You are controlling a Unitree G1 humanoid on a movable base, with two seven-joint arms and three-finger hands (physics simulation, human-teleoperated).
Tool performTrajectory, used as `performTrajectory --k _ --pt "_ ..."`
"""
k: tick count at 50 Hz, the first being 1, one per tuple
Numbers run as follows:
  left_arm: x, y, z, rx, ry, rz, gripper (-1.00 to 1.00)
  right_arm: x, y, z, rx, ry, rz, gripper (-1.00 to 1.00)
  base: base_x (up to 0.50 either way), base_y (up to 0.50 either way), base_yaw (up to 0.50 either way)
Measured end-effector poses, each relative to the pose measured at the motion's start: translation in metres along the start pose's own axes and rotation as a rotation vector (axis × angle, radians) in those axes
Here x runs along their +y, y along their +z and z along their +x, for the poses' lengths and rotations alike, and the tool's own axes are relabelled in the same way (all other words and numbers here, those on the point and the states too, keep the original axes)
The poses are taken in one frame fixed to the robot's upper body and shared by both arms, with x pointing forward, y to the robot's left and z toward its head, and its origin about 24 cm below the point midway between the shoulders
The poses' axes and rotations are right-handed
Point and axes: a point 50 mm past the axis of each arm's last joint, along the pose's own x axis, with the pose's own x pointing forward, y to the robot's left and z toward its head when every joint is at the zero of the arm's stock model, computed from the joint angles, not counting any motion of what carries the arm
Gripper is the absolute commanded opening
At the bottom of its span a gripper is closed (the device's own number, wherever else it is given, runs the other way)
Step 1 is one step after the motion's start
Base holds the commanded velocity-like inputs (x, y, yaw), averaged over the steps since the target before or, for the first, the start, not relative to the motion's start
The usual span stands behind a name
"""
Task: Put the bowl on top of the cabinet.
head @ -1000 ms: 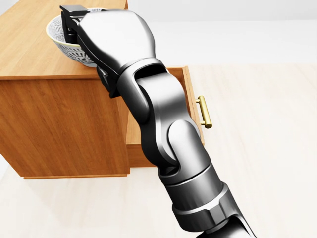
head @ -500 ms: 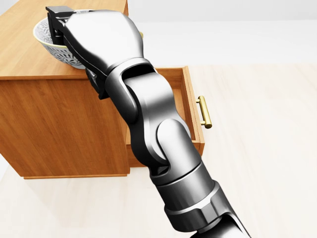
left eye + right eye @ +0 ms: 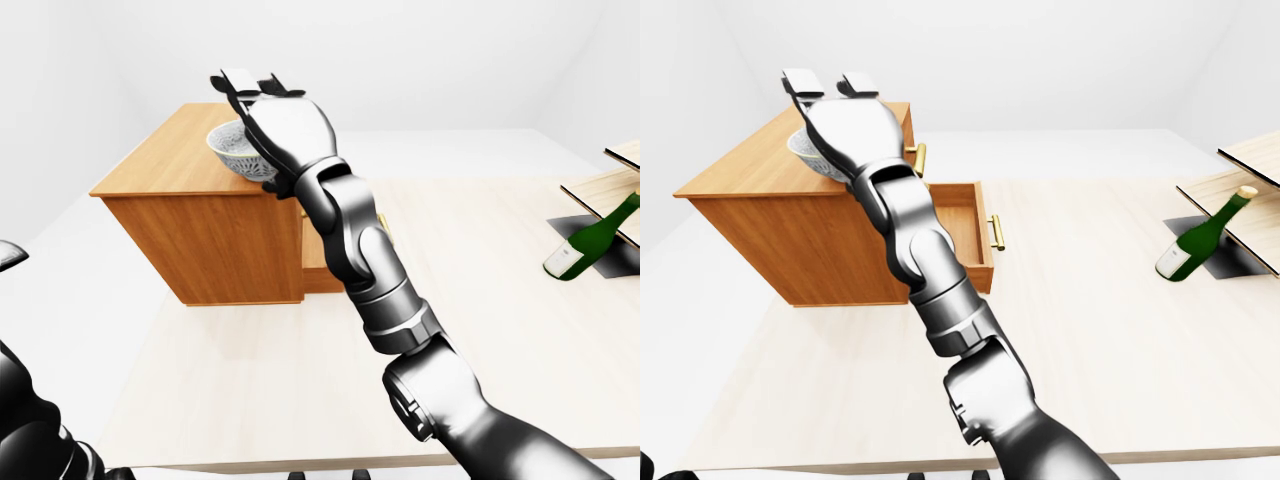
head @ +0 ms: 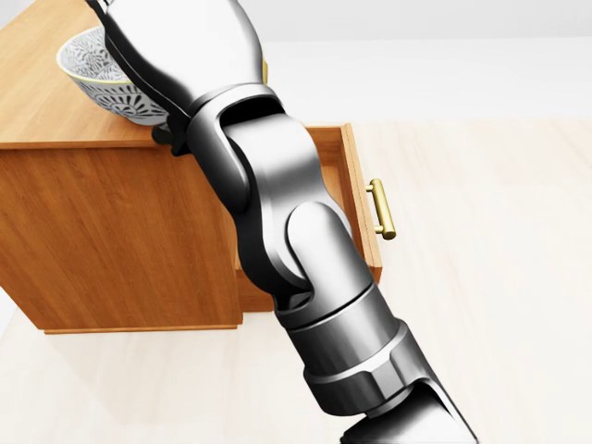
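The white patterned bowl [image 4: 97,79] with a yellow rim stands upright on the top of the wooden cabinet [image 4: 37,111], near its right edge. My right hand [image 3: 250,82] is raised just above and to the right of the bowl [image 3: 232,150]. Its fingers [image 3: 802,80] are stretched out straight and open, and nothing is in them. In the head view my right arm covers the bowl's right side. A dark part of my left arm and hand [image 3: 10,255] shows at the left edge of the left-eye view.
One cabinet drawer [image 4: 351,185] with a brass handle [image 4: 382,209] is pulled open beneath my right arm. A green bottle [image 3: 590,240] lies on the pale tabletop at the right, beside wooden boards [image 3: 1245,165].
My right hand has let go of the bowl's rim and risen above it with its fingers straightened. The bowl stays on the cabinet top.
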Motion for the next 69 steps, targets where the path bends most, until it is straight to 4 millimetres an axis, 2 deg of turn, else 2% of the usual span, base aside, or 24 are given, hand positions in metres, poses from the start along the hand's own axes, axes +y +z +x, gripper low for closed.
performTrajectory --k 13,21,29,44,58,69 --pt "0.0 -0.002 -0.001 0.01 -0.002 0.007 1.0 -0.006 -0.001 -0.003 -0.006 -0.015 0.017 1.0 0.0 0.0 0.0" --pt "-0.001 -0.004 -0.002 0.012 -0.006 0.014 1.0 -0.021 0.003 -0.006 -0.033 -0.008 0.026 1.0 0.0 0.0 0.0" --pt "-0.001 -0.004 -0.002 0.01 -0.009 0.019 1.0 -0.05 0.013 -0.011 -0.088 -0.042 0.017 1.0 0.0 0.0 0.0" --pt "-0.002 -0.003 -0.003 0.004 -0.013 0.018 1.0 -0.119 0.029 -0.033 -0.189 -0.16 -0.069 1.0 0.0 0.0 0.0" --pt "-0.005 -0.001 -0.003 -0.006 -0.019 0.008 1.0 -0.17 0.028 -0.066 -0.227 -0.327 -0.179 1.0 0.0 0.0 0.0" --pt "-0.007 0.002 -0.003 -0.017 -0.021 -0.012 1.0 -0.194 0.019 -0.094 -0.228 -0.445 -0.253 1.0 0.0 0.0 0.0"
